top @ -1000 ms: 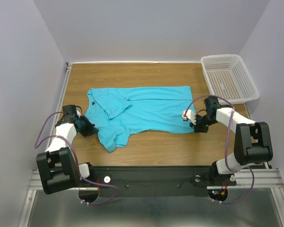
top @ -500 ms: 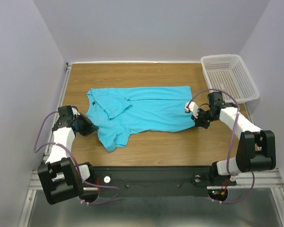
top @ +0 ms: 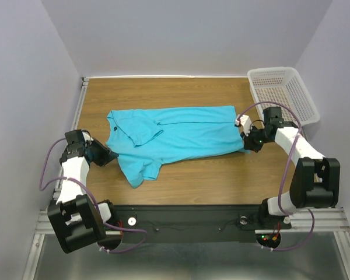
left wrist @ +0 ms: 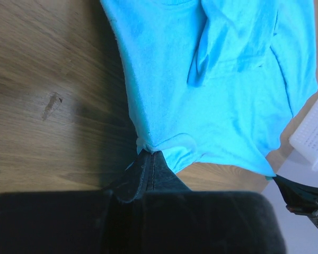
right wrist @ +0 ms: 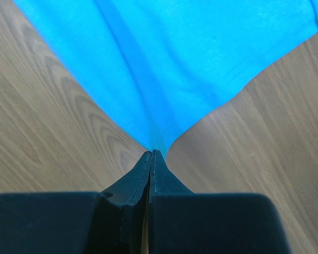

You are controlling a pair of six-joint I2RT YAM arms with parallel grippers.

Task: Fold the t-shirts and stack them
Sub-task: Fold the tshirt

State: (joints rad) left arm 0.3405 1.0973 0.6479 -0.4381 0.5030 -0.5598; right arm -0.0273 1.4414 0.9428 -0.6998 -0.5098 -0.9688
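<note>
The t-shirt (top: 181,137) is plain turquoise-blue, a single flat colour. The counter (top: 210,178) is brown wood grain with a dark mark (left wrist: 52,104). The basket (top: 283,96) is white, patterned with perforations. The left gripper (top: 107,156) and right gripper (top: 246,142) are black, and the cables (top: 45,168) are purple.

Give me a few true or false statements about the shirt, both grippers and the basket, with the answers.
1. The left gripper is shut on an edge of the t-shirt. True.
2. The right gripper hangs open above the cloth. False: it is shut on a corner of the t-shirt.
3. The white basket sits at the far right corner of the table. True.
4. The t-shirt lies inside the basket. False: it lies spread on the table, with no cloth in the basket.
</note>
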